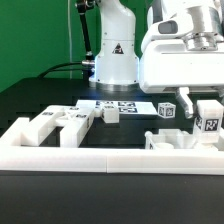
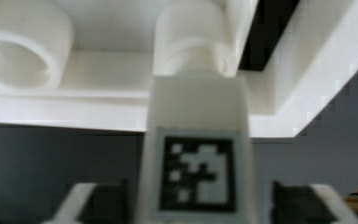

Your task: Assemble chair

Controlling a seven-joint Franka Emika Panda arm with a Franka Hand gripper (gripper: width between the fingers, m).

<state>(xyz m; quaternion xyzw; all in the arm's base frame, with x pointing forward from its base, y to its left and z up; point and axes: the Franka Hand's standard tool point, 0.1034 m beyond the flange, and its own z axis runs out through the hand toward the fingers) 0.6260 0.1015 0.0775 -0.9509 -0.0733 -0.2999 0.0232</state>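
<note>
A white chair piece with a black-and-white tag [image 2: 197, 150] stands upright between my gripper's [image 2: 197, 206] fingers. There is a narrow dark gap on each side of it, so the jaws are open and not pressing it. Beyond it lie larger white chair parts with rounded shapes [image 2: 34, 60]. In the exterior view my gripper [image 1: 204, 100] hangs low at the right over the same tagged piece [image 1: 210, 122], which rises from a white chair part [image 1: 178, 140]. More blocky chair pieces [image 1: 60, 122] lie at the exterior view's left.
A small tagged white cube [image 1: 167, 110] sits beside my gripper. The marker board [image 1: 120, 103] lies in front of the robot base [image 1: 113, 60]. A long low white rail [image 1: 100, 158] runs along the front. Another small white block [image 1: 110, 115] lies near the marker board.
</note>
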